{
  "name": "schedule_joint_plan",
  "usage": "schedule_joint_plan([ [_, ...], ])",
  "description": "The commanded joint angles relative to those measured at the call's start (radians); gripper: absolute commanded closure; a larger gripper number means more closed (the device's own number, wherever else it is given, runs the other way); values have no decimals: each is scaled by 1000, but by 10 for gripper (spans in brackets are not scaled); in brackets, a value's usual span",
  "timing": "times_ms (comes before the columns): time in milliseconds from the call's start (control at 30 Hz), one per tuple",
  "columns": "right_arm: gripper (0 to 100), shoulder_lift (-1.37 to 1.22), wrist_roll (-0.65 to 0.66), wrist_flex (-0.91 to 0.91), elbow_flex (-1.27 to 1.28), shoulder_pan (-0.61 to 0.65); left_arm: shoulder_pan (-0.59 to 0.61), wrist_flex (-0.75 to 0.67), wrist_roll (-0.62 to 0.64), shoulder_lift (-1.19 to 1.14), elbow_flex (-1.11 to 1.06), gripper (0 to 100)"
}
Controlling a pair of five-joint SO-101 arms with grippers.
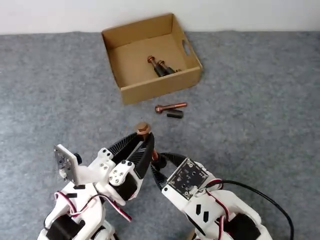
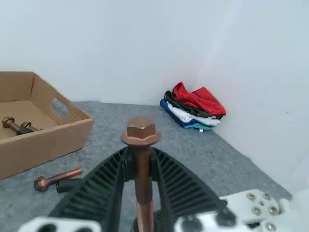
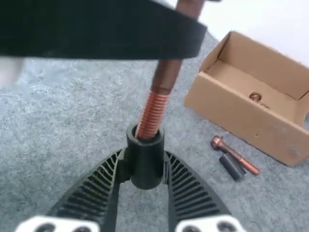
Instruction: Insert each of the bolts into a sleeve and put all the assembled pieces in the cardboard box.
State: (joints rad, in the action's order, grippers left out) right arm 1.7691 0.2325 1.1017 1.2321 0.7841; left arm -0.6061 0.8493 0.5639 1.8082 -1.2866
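While the cardboard box [image 1: 161, 86] at twelve o'clock holds two assembled pieces [image 1: 161, 66], the left gripper [image 2: 140, 154] clamps a bolt [image 2: 141, 134] upright and the right gripper [image 3: 144, 157] grips a sleeve [image 3: 145, 169], threads just entering it. One loose bolt [image 1: 171, 106] and loose sleeve [image 1: 174, 114] lie unassembled at the box's six o'clock.

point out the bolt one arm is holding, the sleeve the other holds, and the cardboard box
held bolt [image 2: 143, 166], left wrist view, smooth shank below the head
held sleeve [image 3: 145, 159], right wrist view, front of its black wall
cardboard box [image 1: 160, 90], high view, outer face of near wall
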Motion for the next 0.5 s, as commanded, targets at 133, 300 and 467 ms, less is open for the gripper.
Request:
schedule_joint_plan([
  [133,991,12,11,-22,-14,1,-12,215,-89,2,74,996],
  [300,991,12,11,-22,-14,1,-118,265,-89,2,73,996],
  [467,991,12,11,-22,-12,1,-181,259,-140,-3,27,995],
])
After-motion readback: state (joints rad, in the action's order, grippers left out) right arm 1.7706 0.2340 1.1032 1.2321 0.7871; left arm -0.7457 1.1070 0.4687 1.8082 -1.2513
